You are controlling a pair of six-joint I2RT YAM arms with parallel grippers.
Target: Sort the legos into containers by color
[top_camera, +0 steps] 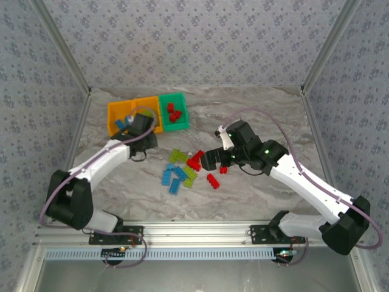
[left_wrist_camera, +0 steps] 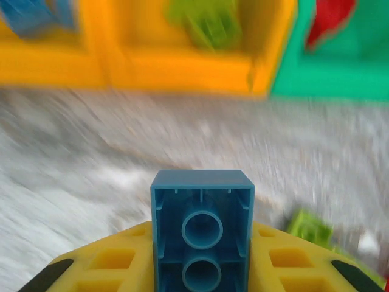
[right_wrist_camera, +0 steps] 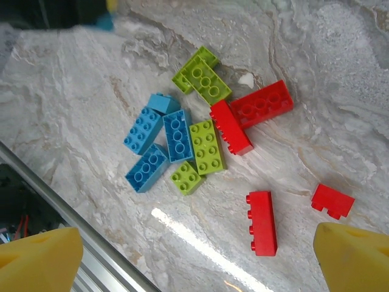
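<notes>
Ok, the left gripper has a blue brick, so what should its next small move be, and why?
Probably shift the left gripper forward and to the left, over the leftmost orange bin. It is shut on a blue brick, and that bin already holds blue, while the middle bin holds green.

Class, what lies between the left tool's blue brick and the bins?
Nothing: the left wrist view shows bare table between the blue brick and the bins.

I worked in a lab-style robot test cell: patterned backdrop walls (top_camera: 194, 36) across the frame's top, aluminium posts (top_camera: 61, 45) at upper left and right, a marble-look table (top_camera: 255, 109), and an extrusion rail (top_camera: 200, 232) along the bottom.
</notes>
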